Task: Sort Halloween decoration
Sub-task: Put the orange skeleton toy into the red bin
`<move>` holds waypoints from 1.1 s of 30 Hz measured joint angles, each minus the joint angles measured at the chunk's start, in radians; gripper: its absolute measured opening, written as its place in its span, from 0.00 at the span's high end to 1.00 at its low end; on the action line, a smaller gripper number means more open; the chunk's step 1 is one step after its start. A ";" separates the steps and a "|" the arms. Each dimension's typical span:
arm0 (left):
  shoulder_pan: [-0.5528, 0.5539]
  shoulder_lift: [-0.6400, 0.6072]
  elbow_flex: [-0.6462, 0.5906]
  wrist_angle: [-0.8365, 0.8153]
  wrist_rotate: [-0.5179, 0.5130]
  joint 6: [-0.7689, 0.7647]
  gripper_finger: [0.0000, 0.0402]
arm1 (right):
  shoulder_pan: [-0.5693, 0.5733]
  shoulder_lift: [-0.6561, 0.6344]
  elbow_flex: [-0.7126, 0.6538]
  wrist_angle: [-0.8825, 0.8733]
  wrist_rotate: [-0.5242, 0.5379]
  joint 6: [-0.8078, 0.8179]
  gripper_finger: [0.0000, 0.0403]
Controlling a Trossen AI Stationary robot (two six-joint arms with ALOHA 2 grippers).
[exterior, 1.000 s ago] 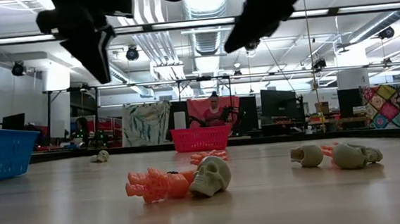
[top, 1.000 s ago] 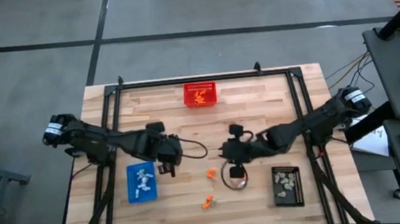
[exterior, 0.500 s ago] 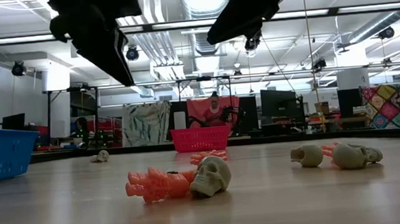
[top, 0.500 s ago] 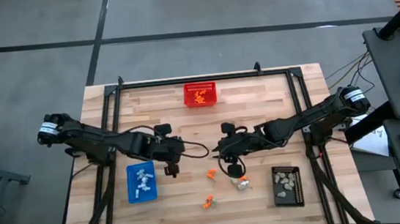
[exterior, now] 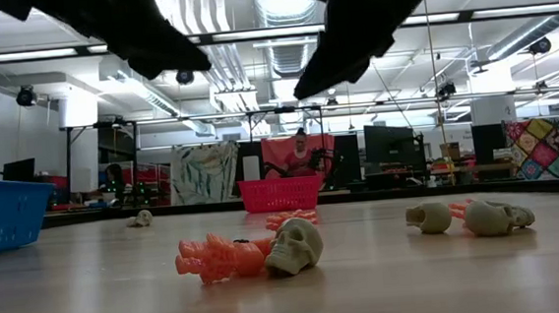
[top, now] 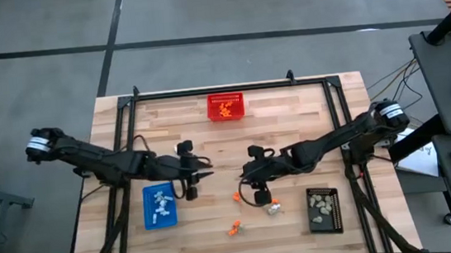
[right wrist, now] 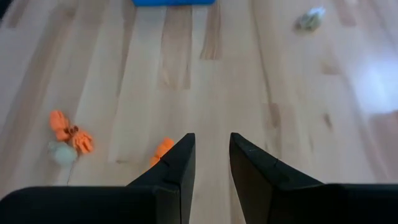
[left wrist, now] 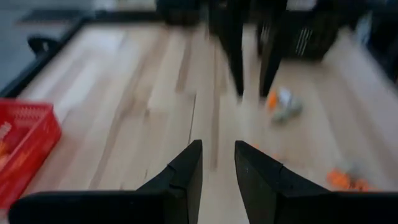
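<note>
both pincers, left pincer (top: 200,176) and right pincer (top: 246,171), hover narrowly parted and empty, so the tiny orange trinket (top: 237,197) on the wooden desk (top: 291,120) could easily get nudged away.

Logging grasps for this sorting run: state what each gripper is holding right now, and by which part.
Nothing is held. The left gripper and the right gripper both show an empty gap between their fingers, above the bare table.

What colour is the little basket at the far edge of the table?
The mesh basket is red, with orange trinkets inside. It shows best in the high view.
</note>
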 joint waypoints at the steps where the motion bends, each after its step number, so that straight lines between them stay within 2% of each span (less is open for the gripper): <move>1: 0.001 -0.007 -0.022 0.066 0.000 -0.002 0.81 | 0.001 0.009 0.000 -0.002 0.000 0.002 0.77; 4: 0.001 -0.022 -0.071 0.216 0.000 0.008 0.81 | 0.001 0.039 0.000 0.010 0.000 0.019 0.77; 6: 0.001 -0.025 -0.082 0.260 -0.002 0.029 0.81 | 0.001 0.056 0.000 0.008 0.001 0.035 0.77; 13: 0.002 -0.029 -0.074 0.255 -0.158 0.053 0.81 | 0.004 0.104 0.000 0.012 0.000 0.065 0.77; 18: 0.002 -0.019 -0.068 0.253 -0.166 0.053 0.81 | 0.014 0.121 0.000 0.023 -0.067 0.065 0.77; 25: 0.001 -0.019 -0.067 0.255 -0.167 0.048 0.81 | 0.031 0.121 0.000 0.034 -0.067 0.079 0.77; 28: 0.001 -0.018 -0.067 0.255 -0.167 0.040 0.81 | 0.037 0.123 0.001 0.035 -0.067 0.081 0.72; 33: 0.001 -0.018 -0.067 0.257 -0.167 0.037 0.81 | 0.039 0.141 0.001 0.083 -0.067 0.104 0.59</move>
